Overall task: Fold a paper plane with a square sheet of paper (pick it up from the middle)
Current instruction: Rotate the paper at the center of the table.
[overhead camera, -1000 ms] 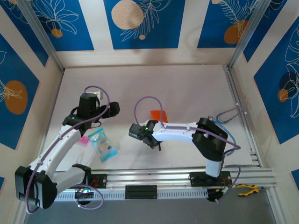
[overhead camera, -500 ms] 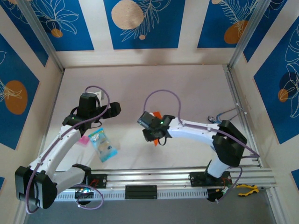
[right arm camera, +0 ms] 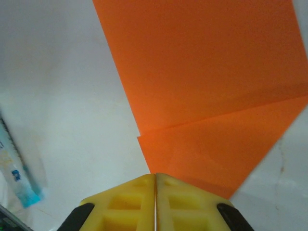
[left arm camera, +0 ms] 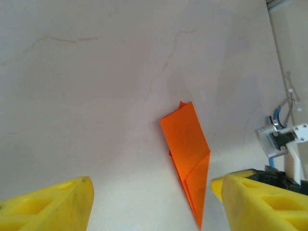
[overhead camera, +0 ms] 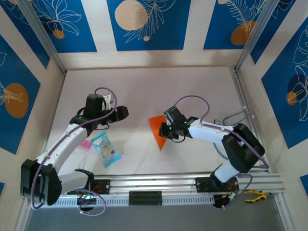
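I am working over the pale tabletop (overhead camera: pixel 192 86). My right arm is reaching in from the right side, and my right hand (right arm camera: pixel 155 179) is clenched. Its two yellow fingers are pressing flat together, and they seem to be shut on nothing, just by the edge of the square sheet of paper (overhead camera: pixel 158 131). My left hand (left arm camera: pixel 151 188) is hanging released, its fingers standing apart with nothing between them. It is well to the left of the paper and facing toward it.

The sheet is lying near the middle of the tabletop, just left of my right hand. It is not a flat square now. From the right wrist I am seeing one flap lying over another with a straight crease between them. From the left wrist it is looking like a narrow pointed shape in layers. So I am judging that I am in the middle of the folding, and the plane is not yet finished. The next move is calling, I think, for the left hand to come closer and hold the other side, so that the thin paper is not sliding or springing open when the right one takes hold.

The small blue and clear plastic packet (overhead camera: pixel 107 149) is lying apart, near my left arm. It is carrying some print, but this is too small for reading. The paper itself is plain.
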Available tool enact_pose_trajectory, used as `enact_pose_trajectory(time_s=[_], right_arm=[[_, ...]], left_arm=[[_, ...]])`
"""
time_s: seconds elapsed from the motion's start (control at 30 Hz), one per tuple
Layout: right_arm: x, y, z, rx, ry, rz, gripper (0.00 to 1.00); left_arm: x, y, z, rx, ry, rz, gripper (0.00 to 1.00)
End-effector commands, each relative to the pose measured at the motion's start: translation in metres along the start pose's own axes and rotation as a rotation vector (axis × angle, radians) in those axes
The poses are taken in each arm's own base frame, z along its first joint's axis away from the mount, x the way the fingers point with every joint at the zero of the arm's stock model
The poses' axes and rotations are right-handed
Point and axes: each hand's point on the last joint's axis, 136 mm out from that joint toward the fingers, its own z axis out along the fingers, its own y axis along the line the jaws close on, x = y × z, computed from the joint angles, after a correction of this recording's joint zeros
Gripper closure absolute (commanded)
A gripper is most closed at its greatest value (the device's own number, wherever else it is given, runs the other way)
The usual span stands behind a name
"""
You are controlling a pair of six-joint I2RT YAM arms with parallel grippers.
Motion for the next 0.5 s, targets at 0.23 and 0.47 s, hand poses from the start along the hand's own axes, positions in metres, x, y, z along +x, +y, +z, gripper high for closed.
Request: enact_pose_trajectory(time_s=[0.23, 0.47], right_arm=[[0.016, -0.014, 0.029, -0.002, 0.103, 0.144, 0.93], [0.036, -0.029, 0.042, 0.098, 0.145, 0.218, 0.93]], left_arm=[[0.009, -0.014, 0.011, 0.122, 0.085, -0.051, 0.40], [0.015, -0.017, 0.019, 0.165, 0.120, -0.085, 0.48]])
